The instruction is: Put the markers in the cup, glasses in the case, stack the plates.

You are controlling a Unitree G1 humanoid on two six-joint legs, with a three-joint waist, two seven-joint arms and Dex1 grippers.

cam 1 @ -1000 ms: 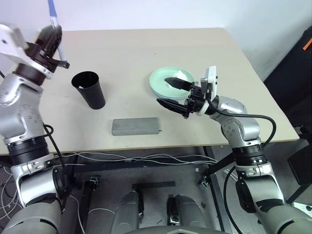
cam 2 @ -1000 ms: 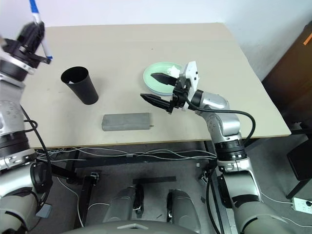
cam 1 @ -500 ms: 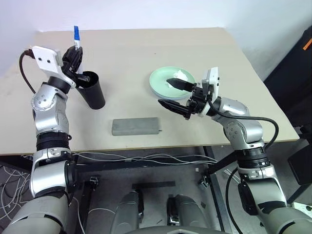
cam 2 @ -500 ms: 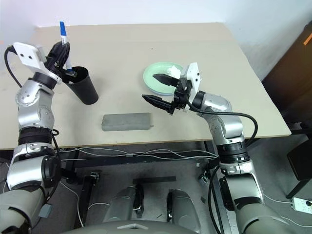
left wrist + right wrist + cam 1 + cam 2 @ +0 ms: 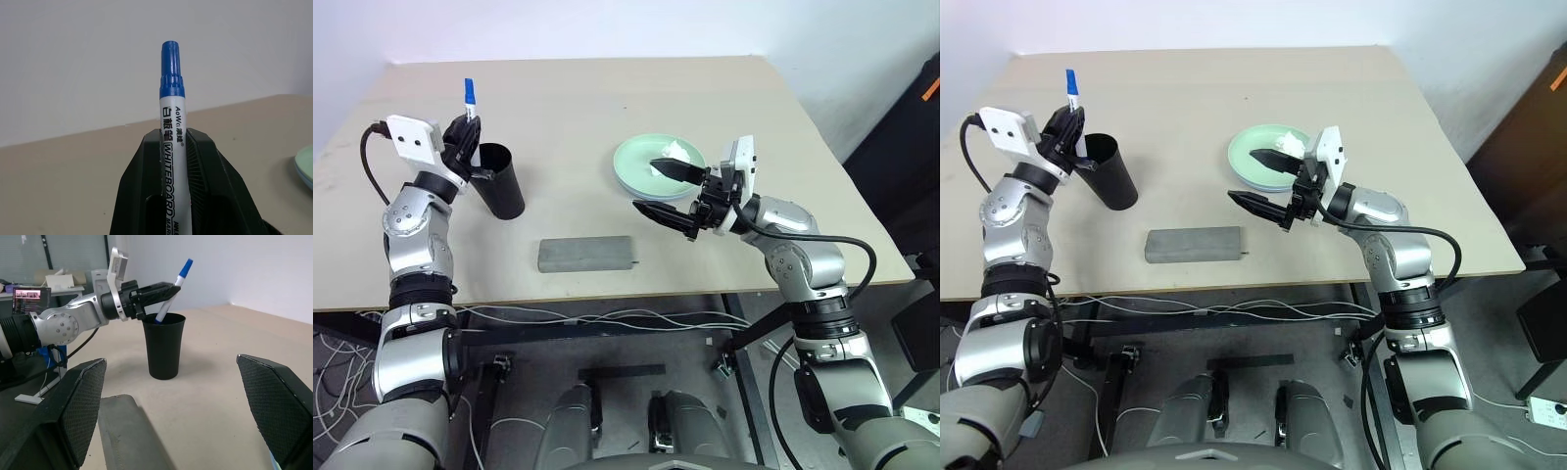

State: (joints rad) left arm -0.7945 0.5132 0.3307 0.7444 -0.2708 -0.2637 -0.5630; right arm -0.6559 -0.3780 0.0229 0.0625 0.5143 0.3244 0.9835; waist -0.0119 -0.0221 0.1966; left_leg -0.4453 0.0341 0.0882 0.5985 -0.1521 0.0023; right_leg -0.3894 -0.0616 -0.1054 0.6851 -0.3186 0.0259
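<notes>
While the blue-capped white marker [image 5: 172, 294] is pinched between the left gripper's [image 5: 467, 132] black fingers, its lower end is sunk inside the tall black tapered plastic cup [image 5: 497, 180] — cap up. Right gripper [image 5: 666, 188] is held spread wide, empty, beside the mint green round plate [image 5: 636, 163].

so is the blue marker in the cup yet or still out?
Partly in. The blue marker has its lower end inside the black cup, the blue end sticking up above the rim, with the left gripper shut on it.
</notes>
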